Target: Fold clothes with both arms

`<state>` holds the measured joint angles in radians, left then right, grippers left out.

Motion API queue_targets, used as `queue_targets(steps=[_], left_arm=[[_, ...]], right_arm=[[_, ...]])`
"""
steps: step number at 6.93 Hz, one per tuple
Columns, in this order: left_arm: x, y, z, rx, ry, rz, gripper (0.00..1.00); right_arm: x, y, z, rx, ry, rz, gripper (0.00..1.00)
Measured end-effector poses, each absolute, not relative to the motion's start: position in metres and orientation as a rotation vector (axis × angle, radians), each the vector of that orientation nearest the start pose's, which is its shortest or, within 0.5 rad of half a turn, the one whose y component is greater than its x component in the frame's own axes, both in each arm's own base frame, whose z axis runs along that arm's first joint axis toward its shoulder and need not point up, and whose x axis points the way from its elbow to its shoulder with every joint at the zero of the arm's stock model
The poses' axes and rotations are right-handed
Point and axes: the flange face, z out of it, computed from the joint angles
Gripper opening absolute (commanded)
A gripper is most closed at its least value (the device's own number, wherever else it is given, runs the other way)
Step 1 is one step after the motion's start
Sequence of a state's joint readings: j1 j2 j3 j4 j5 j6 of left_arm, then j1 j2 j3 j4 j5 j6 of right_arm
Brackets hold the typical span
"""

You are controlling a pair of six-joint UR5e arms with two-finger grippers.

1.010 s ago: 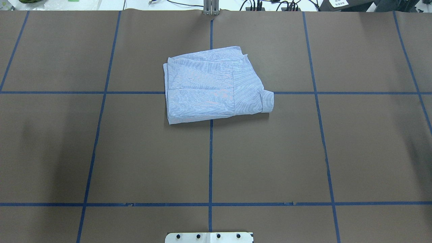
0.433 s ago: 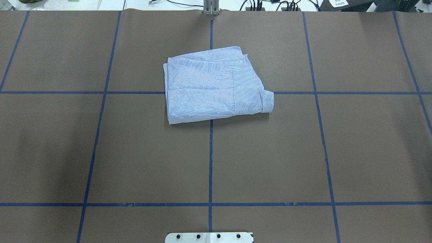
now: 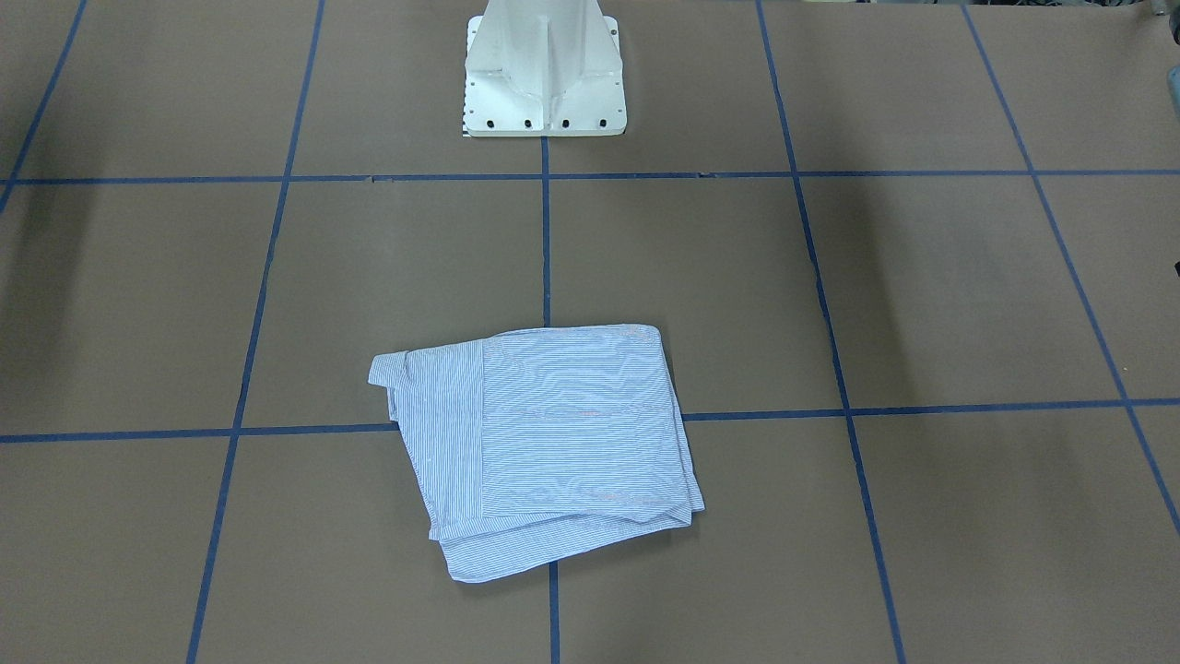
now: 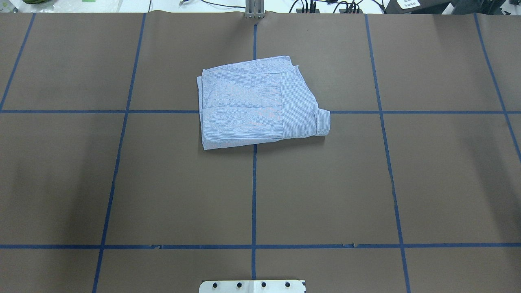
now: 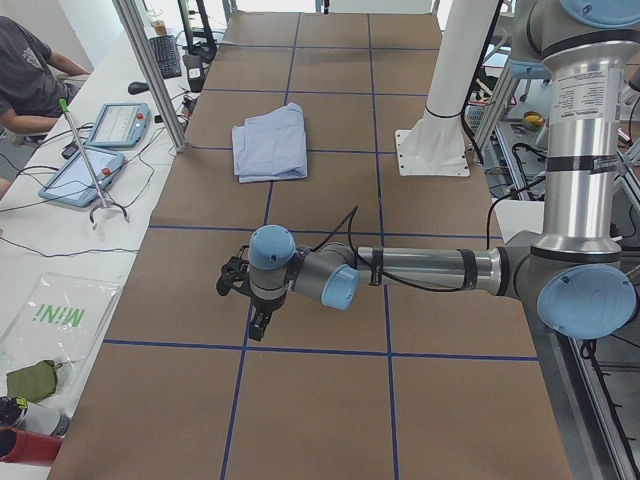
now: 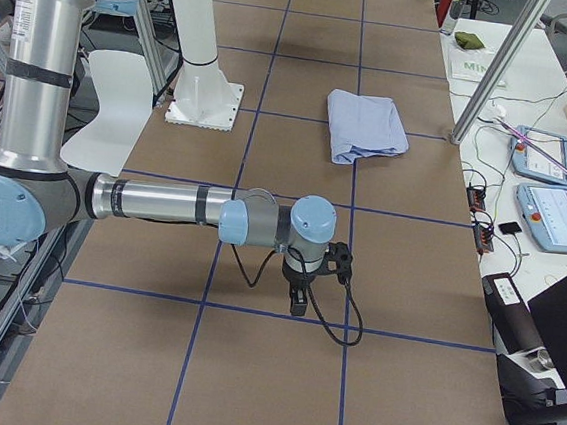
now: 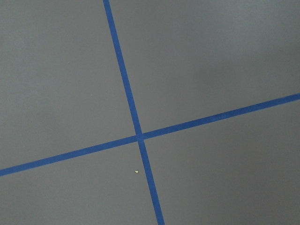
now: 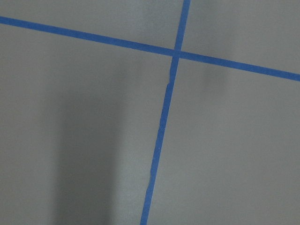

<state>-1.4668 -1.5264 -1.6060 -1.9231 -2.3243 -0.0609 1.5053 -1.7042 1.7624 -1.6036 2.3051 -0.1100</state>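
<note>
The light blue striped shirt (image 4: 252,103) lies folded into a rough rectangle on the brown table, in the far centre of the overhead view. It also shows in the front view (image 3: 553,433) and in both side views (image 5: 268,148) (image 6: 365,125). No arm is over it. My left gripper (image 5: 258,325) hangs low over the table far to the shirt's left. My right gripper (image 6: 297,299) hangs low far to the shirt's right. Both show only in the side views, so I cannot tell whether they are open or shut. The wrist views show no fingers.
Blue tape lines (image 4: 254,191) divide the brown table (image 4: 163,183) into squares. The white pedestal base (image 3: 544,69) stands at the robot's edge. An operator (image 5: 30,80), tablets (image 5: 85,175) and cables lie on the white bench beyond the far edge.
The shirt has not moved. The faint shadow on the table's left side has faded a little.
</note>
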Motion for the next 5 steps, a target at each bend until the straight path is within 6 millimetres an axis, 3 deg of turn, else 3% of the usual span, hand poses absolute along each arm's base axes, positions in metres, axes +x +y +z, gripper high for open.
queue_targets(steps=[4, 5], left_arm=[[-0.042, -0.484, 0.6, 0.33, 0.784, 0.151, 1.0], [-0.045, -0.474, 0.604, 0.324, 0.782, 0.143, 1.0]], right_arm=[[0.033, -0.461, 0.635, 0.024, -0.762, -0.163, 1.0], [0.032, -0.465, 0.639, 0.017, -0.77, -0.161, 1.0]])
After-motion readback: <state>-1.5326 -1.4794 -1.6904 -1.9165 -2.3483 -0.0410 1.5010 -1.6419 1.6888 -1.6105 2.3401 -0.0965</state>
